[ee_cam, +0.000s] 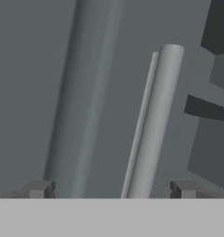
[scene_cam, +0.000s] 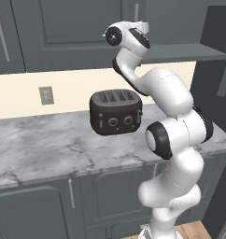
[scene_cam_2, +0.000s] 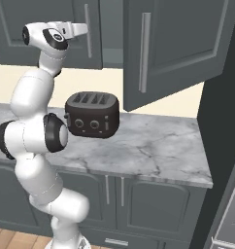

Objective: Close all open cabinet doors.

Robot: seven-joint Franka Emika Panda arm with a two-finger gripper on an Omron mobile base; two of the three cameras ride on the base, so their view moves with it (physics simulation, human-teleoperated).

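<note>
Nearest the hand camera, the gripper (ee_cam: 111, 189) has its two dark tips spread well apart with nothing clamped between them, and the silver bar handle (ee_cam: 154, 125) of a wall-cabinet door rises in the gap, nearer the tip on the view's right side. How close the handle is to the fingers is hard to judge from this tight view.

Below, on the marble counter (scene_cam: 45, 149), a black toaster (scene_cam: 116, 111) stands clear of the work, and the base-cabinet doors (scene_cam_2: 153, 204) under it are shut.

Higher up, the arm's hand (scene_cam_2: 73, 29) is raised to the row of wall cabinets. The door with the long handle (scene_cam_2: 88, 30) just beside it looks flush, as does the wall-cabinet door (scene_cam: 73, 28) behind the arm in the left base view.

Farther right, one tall cabinet door (scene_cam_2: 182, 44) stands swung out over the counter, with its handle (scene_cam_2: 144, 52) toward the robot. By my judgement, that open door is what remains, so the task is not yet finished.
</note>
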